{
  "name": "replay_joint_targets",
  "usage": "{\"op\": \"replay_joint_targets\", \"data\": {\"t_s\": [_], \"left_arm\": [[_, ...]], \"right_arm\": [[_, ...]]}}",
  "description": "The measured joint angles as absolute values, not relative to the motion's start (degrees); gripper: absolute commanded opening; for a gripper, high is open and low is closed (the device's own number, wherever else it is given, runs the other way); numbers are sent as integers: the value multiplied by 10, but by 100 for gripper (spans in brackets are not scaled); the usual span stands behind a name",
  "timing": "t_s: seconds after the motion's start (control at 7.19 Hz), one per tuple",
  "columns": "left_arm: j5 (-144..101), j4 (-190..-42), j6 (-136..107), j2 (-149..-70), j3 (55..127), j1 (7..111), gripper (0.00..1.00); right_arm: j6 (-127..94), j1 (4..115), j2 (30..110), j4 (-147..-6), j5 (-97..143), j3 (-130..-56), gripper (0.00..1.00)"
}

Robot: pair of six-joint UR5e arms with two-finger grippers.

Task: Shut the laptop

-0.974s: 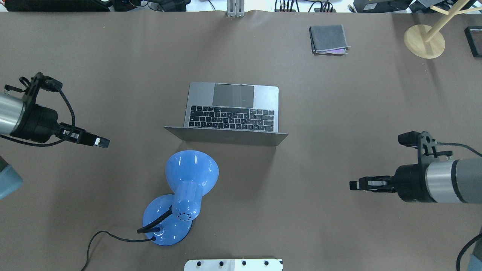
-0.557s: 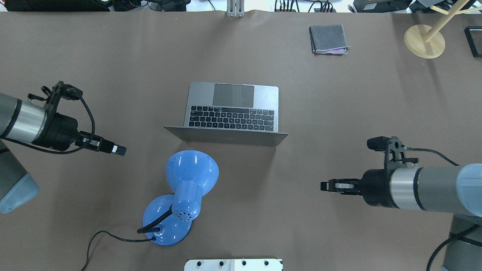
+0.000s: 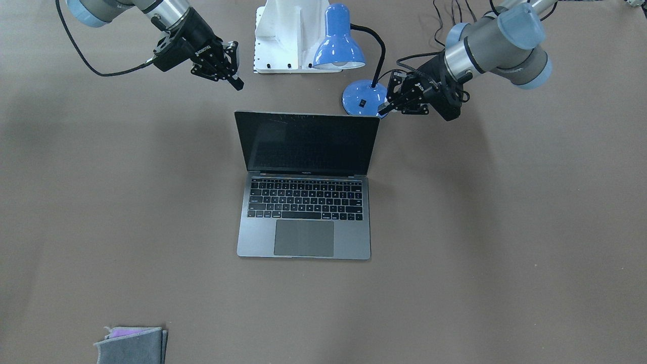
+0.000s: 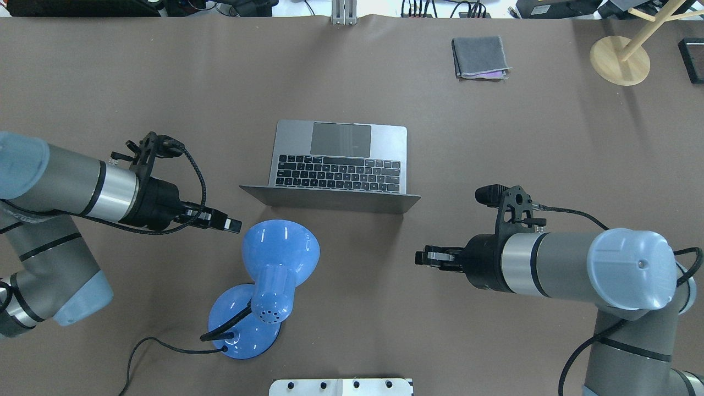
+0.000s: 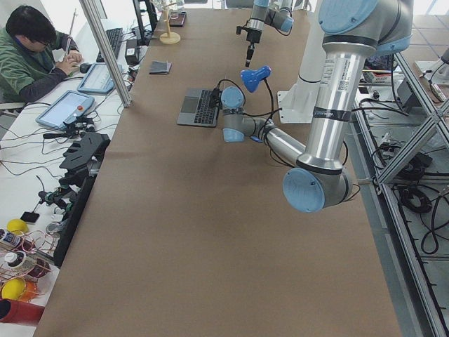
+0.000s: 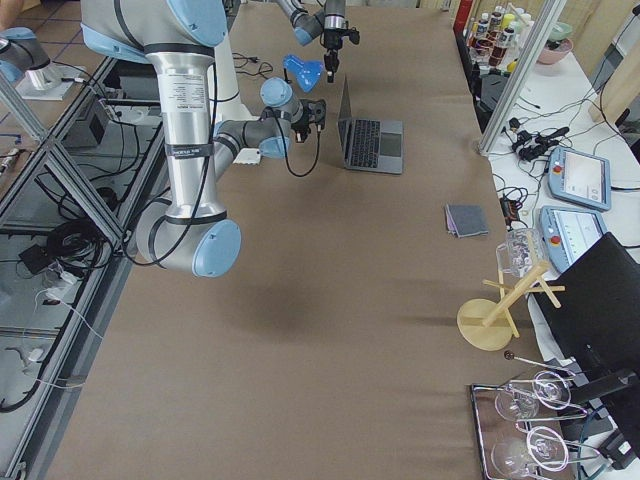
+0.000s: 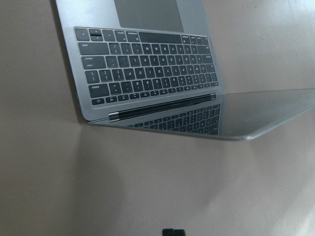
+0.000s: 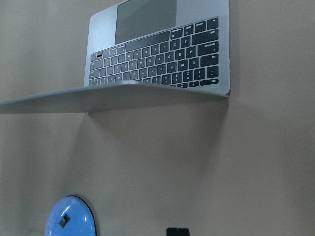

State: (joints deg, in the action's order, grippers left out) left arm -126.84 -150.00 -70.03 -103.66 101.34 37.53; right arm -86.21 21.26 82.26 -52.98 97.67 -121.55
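The space-grey laptop (image 4: 341, 159) stands open in the middle of the table, its black screen (image 3: 308, 144) facing away from the robot. Its lid's back edge (image 4: 330, 199) faces me. My left gripper (image 4: 234, 224) is shut and empty, just near-left of the lid's left corner, close to the lamp shade; in the front view it (image 3: 384, 108) hovers by the lid's top corner. My right gripper (image 4: 421, 257) is shut and empty, near-right of the lid's right corner, also seen in the front view (image 3: 237, 83). Both wrist views show the keyboard (image 7: 147, 73) (image 8: 162, 64) and the lid's edge.
A blue desk lamp (image 4: 275, 264) with a black cord stands just behind the lid, between the grippers. A folded grey cloth (image 4: 479, 56) and a wooden stand (image 4: 620, 59) lie at the far right. The white robot base (image 4: 341, 386) is at the near edge.
Both arms have swung inward toward the laptop's lid: the left gripper moved right and slightly nearer, the right gripper moved left. The laptop has not moved.
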Motion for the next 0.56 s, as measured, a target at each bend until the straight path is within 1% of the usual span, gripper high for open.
{"op": "replay_joint_targets", "data": {"t_s": [0.56], "left_arm": [[-1255,-1499,-712,-1065,1001,366,0]], "right_arm": [[-862,240,787,-582,974,-1210,0]]}}
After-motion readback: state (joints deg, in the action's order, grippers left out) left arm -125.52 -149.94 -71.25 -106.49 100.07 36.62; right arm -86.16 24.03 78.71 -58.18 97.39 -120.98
